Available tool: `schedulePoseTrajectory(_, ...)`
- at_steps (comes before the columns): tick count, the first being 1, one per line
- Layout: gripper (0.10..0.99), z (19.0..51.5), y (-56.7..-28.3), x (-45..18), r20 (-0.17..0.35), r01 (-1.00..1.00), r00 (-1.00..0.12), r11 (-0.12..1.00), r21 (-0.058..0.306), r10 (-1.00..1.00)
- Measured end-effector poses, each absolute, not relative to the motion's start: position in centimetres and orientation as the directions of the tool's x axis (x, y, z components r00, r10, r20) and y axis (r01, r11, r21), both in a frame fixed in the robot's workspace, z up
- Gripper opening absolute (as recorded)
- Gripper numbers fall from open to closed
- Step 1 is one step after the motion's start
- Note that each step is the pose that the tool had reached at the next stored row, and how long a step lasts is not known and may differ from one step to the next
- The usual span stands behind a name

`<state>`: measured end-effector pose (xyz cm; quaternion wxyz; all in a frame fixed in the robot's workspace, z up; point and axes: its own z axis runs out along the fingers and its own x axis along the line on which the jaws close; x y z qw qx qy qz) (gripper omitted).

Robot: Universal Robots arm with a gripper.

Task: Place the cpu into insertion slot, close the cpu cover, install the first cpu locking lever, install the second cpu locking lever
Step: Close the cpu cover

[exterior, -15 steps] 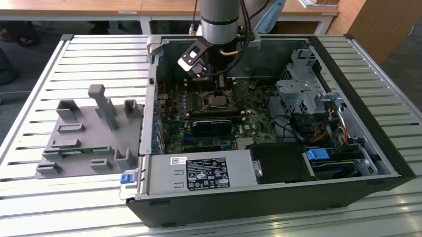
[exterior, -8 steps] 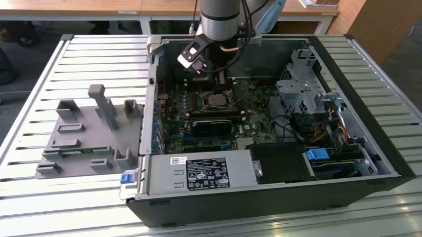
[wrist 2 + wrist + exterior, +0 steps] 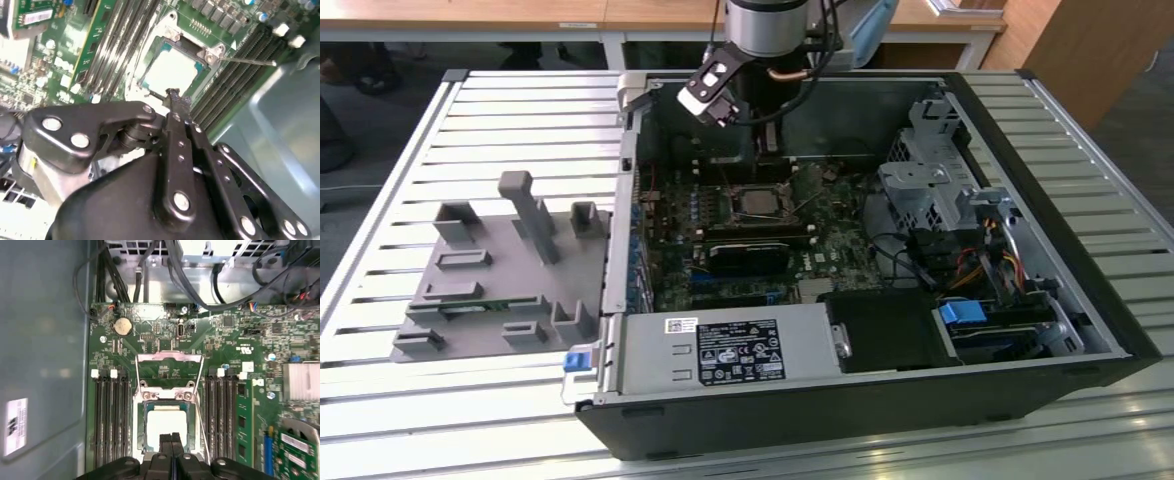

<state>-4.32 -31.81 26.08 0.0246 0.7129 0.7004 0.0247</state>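
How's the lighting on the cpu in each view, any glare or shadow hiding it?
First wrist view: the cpu top is blown out almost white by glare, and the gripper overlaps one edge. Second wrist view: the cpu top washes out almost white. Exterior view: the cpu sits dim in the shade of the case, while the slatted table glares bright.
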Motion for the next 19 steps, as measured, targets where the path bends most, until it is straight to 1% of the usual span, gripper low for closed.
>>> schedulePoseTrajectory(6,0.106,26.2,-31.9,-4.4,0.001,0.997,0.018,-0.018,0.070,1.000)
schedulePoseTrajectory(11,0.106,26.2,-32.8,-4.3,0.002,0.997,0.018,-0.018,0.069,1.000)
schedulePoseTrajectory(19,0.106,26.2,-33.0,-2.7,0.024,0.999,0.017,-0.018,0.047,1.000)
